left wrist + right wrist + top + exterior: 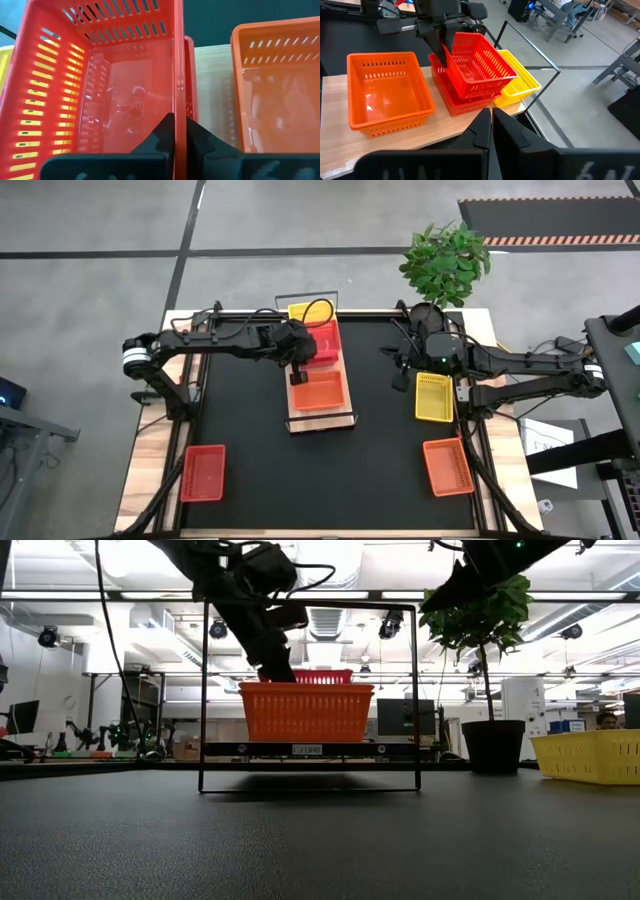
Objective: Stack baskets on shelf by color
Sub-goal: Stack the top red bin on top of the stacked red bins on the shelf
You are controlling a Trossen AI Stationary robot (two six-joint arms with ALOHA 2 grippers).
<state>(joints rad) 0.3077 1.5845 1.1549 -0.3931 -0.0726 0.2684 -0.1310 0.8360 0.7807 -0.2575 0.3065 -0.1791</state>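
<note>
Arms are reaching in from both sides toward the shelf (322,420). The left gripper (179,131) is pinching the side wall of a red basket (479,64), holding it tilted over another red basket (451,98) in the middle of the shelf. An orange basket (387,93) is sitting beside them on the shelf, and a yellow basket (518,80) on the other side. The right gripper (491,121) is hanging near the shelf, fingers pressed together, holding nothing.

Light-wood shelf (322,421) carries an orange basket (320,391), a tilted red basket (476,65) nested in another red one (465,102), then a yellow basket (520,82) — off the shelf lie red (203,473), yellow (433,396) and orange (447,466) baskets
</note>
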